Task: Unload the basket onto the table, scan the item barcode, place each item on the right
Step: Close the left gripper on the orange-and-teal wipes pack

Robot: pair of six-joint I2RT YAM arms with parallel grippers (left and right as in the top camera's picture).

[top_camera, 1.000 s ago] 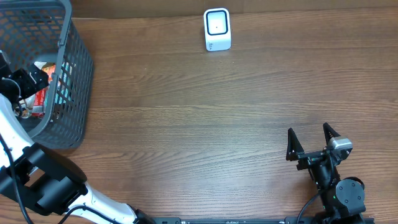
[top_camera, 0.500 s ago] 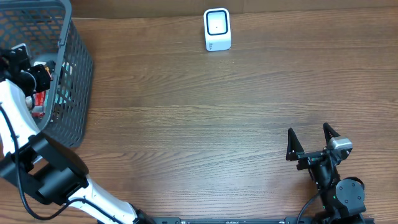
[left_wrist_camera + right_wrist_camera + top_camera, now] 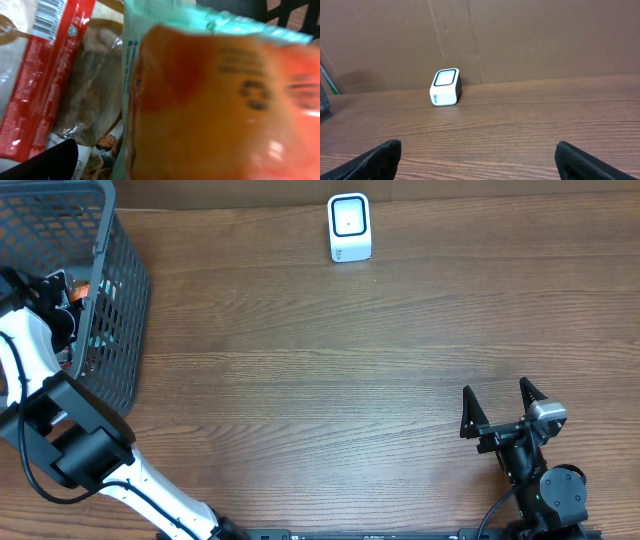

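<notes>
The orange packet (image 3: 210, 110) with its teal edge fills the left wrist camera, blurred and right up against the lens. It sits inside the basket (image 3: 120, 310) at the table's far left corner. Beside it lies a red-and-white packet (image 3: 30, 85), its barcode (image 3: 50, 15) showing at the top of that view. From overhead only a sliver of orange shows through the open top.

The left gripper (image 3: 62, 288) is down in the basket, over the packets. Its jaws are spread wide, with one dark finger (image 3: 47, 160) at the bottom corner of the wrist view. Whether it touches the orange packet I cannot tell from here.

Out on the wooden table (image 3: 320, 380), the small white scanner (image 3: 349, 227) stands upright at the far edge, well apart from the basket. The right gripper (image 3: 505, 402) is held well above the table at the near right side, released, fingers wide apart and pointing towards the scanner.
</notes>
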